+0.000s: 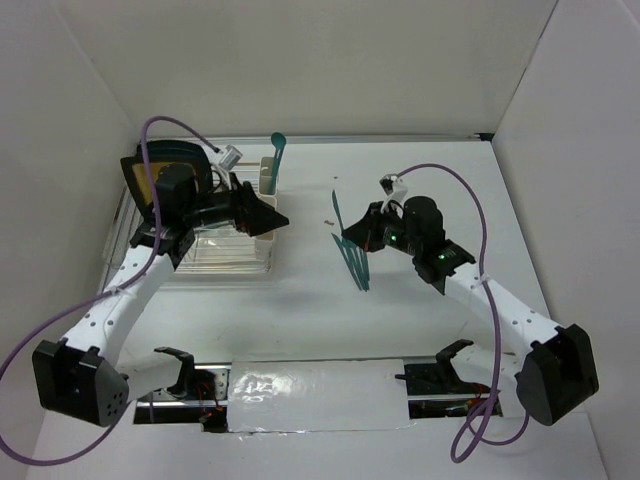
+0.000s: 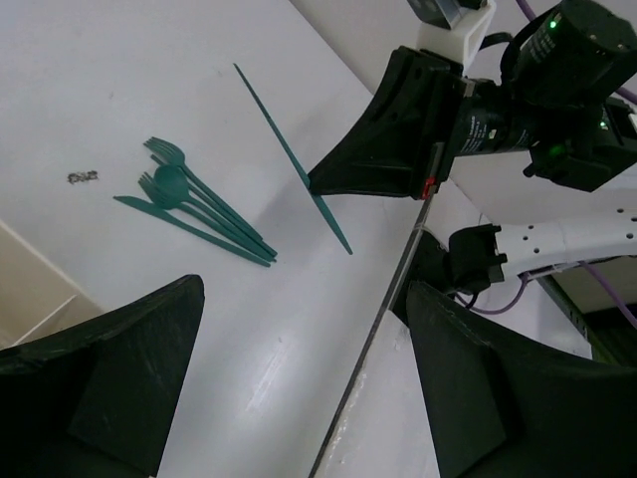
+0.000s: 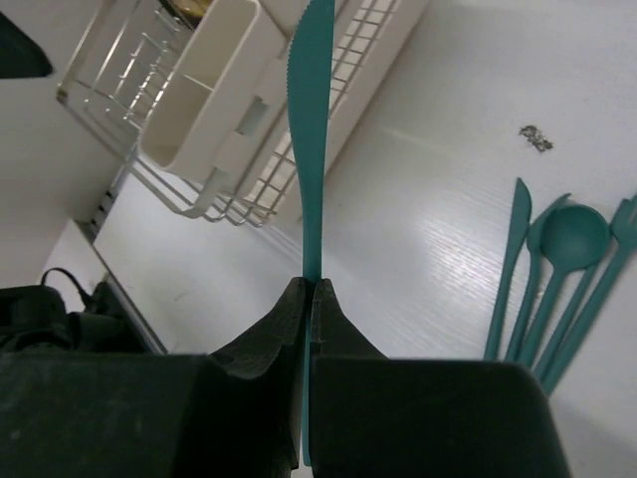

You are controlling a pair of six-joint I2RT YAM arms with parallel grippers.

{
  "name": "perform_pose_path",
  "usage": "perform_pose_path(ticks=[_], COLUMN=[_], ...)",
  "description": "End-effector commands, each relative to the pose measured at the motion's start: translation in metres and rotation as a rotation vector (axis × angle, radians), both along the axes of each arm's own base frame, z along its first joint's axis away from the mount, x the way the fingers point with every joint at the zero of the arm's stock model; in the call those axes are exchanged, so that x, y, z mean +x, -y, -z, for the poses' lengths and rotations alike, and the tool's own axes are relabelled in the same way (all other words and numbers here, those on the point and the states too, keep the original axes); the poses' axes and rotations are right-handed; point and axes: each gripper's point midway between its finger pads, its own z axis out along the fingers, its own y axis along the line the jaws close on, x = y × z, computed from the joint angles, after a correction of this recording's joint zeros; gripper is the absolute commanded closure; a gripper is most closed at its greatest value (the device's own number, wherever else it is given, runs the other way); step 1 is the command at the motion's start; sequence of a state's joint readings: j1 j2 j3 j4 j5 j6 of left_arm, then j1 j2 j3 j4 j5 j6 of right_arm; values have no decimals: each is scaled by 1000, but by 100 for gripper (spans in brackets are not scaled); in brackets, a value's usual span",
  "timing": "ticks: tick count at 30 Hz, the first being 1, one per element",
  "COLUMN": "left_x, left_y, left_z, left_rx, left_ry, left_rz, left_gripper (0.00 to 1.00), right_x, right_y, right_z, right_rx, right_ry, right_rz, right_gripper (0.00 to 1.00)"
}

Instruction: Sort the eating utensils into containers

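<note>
Right pincer (image 3: 310,291): jaws pressed together, clamped on the handle end of a teal knife (image 3: 313,149). The knife lies crosswise in the fingertips, sticking out on both sides, serrated edge visible, and is clear of the table (image 1: 300,320). Seen from above, this pincer hangs over the table right of centre, just above the loose utensils (image 1: 357,266).

Left pincer (image 1: 268,217): jaws wide apart, nothing between them. It hovers at the right-hand edge of the dish rack (image 1: 225,262), close to the cups (image 1: 266,183), and faces the right arm.

Loose utensils: several teal pieces lie flat on the table in a tight fan, touching or overlapping. Forks, a spoon and a knife can be made out among them; an exact count cannot be confirmed.

Cups: cream-white, open-topped, set in a row at the right-hand side of the rack. One upright utensil (image 1: 277,155) stands in them, rounded end up. Which cup holds it cannot be told.

Other items: a dark plate (image 1: 140,180) with an orange-yellow centre stands at the rear left of the rack. A small dark speck (image 2: 83,176) lies on the table near the loose utensils.
</note>
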State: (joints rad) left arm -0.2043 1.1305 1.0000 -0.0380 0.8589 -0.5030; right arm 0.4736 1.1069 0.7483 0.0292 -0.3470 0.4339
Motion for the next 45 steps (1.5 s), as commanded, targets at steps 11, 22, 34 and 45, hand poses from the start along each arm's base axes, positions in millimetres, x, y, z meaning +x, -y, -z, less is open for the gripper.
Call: perform_pose_path(ticks=[11, 22, 34, 45], left_x=[50, 72, 82, 80], left_y=[78, 108, 123, 124], left_z=[-3, -3, 0, -7], left_rx=[94, 77, 82, 128], left_ry=[-60, -81, -112, -40], left_rz=[-113, -207, -228, -174], left_gripper=[6, 8, 50, 100], right_x=[-7, -15, -16, -8], right_y=[-21, -28, -32, -29], right_z=[-67, -82, -85, -85], right_rx=[101, 127, 113, 81], right_ry=[118, 129, 111, 50], right_rz=[-84, -127, -126, -82], right_gripper=[100, 100, 100, 93])
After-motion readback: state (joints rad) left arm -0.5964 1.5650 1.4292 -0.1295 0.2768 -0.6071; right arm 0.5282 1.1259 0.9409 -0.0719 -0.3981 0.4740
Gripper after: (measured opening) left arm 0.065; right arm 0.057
